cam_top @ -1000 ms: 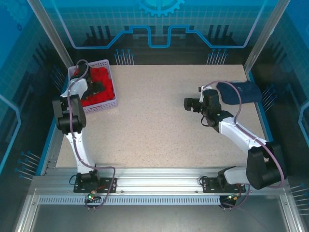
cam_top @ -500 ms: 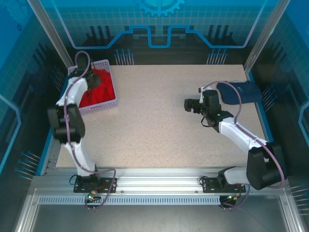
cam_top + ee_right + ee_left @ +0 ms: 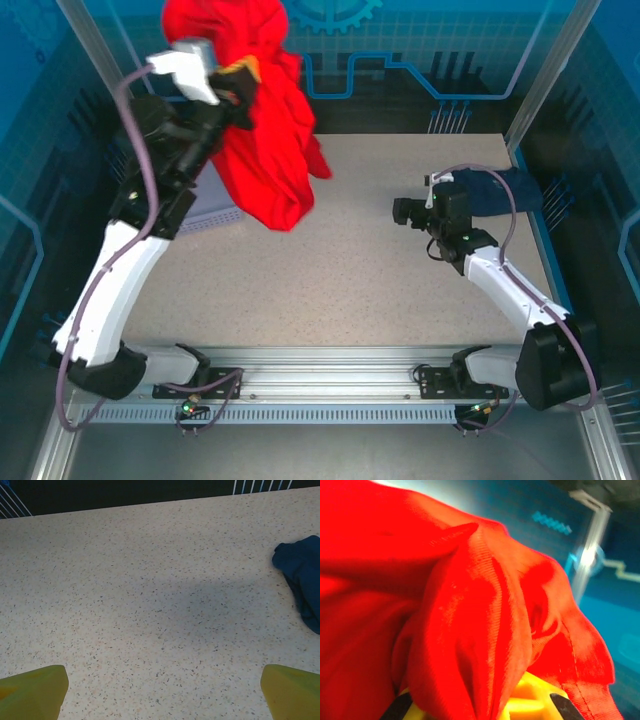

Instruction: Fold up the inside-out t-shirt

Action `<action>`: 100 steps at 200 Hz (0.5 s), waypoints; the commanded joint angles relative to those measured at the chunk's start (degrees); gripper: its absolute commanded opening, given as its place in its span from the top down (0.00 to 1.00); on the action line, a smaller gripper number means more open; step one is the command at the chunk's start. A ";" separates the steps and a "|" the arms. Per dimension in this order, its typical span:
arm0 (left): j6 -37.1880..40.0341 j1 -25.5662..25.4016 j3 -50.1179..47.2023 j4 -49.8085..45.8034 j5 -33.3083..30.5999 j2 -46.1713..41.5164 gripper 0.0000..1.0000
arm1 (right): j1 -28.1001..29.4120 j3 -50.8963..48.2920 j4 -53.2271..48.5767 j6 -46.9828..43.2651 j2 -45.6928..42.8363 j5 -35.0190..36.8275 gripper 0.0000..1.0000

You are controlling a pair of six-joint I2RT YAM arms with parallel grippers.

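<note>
1. We see the left gripper (image 3: pixel 238 82) held high above the far-left corner of the table (image 3: pixel 350 280), its jaws closed tight on a bunch of the inside-out t-shirt (image 3: pixel 268 150); in the left wrist view, red cloth folds over the yellow fingers (image 3: pixel 530 702) and hides most of them.
2. The t-shirt hangs in the air from that single pinch, crumpled, with its lowest lobe dangling over the left part of the table beside the pale basket (image 3: pixel 215 215); we cannot tell whether the tip touches the surface; we judge it is held this high so that its own weight draws it out.
3. No printed graphic shows; we cannot tell collar from hem in this bundle.
4. The right gripper (image 3: pixel 403 211) hovers low over the right half of the table, jaws spread wide and holding nothing, its fingers (image 3: pixel 32 690) framing bare tabletop; we judge it is placed there to take a second corner.
5. The dark navy garment (image 3: pixel 495 190) lies at the far right edge, just behind the right gripper; it is clear of the open middle, where we expect the shirt to be spread flat.
</note>
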 commanded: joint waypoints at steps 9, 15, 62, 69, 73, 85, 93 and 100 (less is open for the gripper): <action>-0.25 -5.65 -4.90 -4.44 3.60 6.88 1.00 | -1.86 1.45 -3.75 0.54 -4.18 2.72 0.00; -0.80 -6.29 -6.92 -3.78 2.65 7.23 1.00 | -2.14 1.40 -4.42 0.69 -4.97 3.32 0.00; -2.35 -5.40 -19.43 -3.67 -4.58 14.97 0.24 | -2.59 -0.40 -5.19 0.42 -8.34 4.30 0.00; -3.19 -3.25 -19.63 -4.79 -5.13 17.11 0.21 | -2.43 -0.68 -4.85 0.58 -8.28 3.64 0.00; -4.17 -1.40 -19.53 -5.48 -4.38 18.47 0.20 | -2.41 -0.84 -4.59 0.82 -8.21 3.29 0.00; -7.46 3.05 -17.47 -8.99 -0.08 23.94 0.16 | -1.96 -1.39 -3.56 1.42 -7.74 2.19 0.00; -8.60 5.48 -14.87 -11.37 2.31 27.90 0.14 | -1.53 -1.67 -2.82 1.76 -7.28 1.55 0.00; -8.63 6.67 -12.68 -12.83 2.83 31.28 0.13 | -0.97 -1.69 -2.39 2.08 -6.70 1.11 0.00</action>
